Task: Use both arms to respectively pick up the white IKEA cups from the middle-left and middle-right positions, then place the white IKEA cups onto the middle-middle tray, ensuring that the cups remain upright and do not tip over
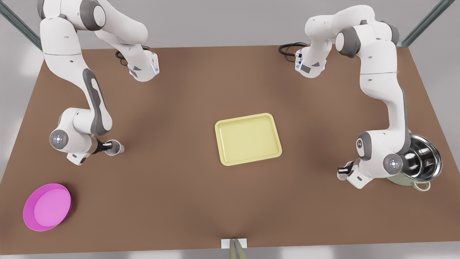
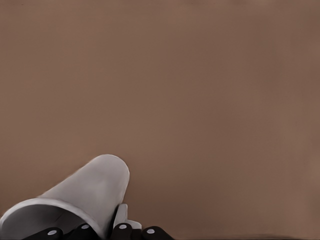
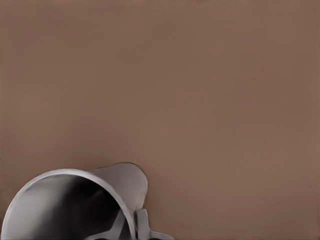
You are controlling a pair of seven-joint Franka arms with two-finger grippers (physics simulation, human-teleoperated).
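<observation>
So far, in the front view, the tray (image 1: 248,139) lies bare mid-table, both cups unplaced. The left gripper (image 1: 106,146), at that view's left, pinches one cup (image 1: 115,147); the right gripper (image 1: 345,169) sits low near the pot (image 1: 418,160), its cup hidden. In the left wrist view, fingers (image 2: 120,220) clamp a plain white wall. In the right wrist view, a greyish-inside cup (image 3: 85,205) is pinched at its rim.

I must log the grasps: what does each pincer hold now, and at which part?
Left pincer grips a white cup at its rim wall. Right pincer grips the other white cup, also at the rim, one finger outside.
</observation>
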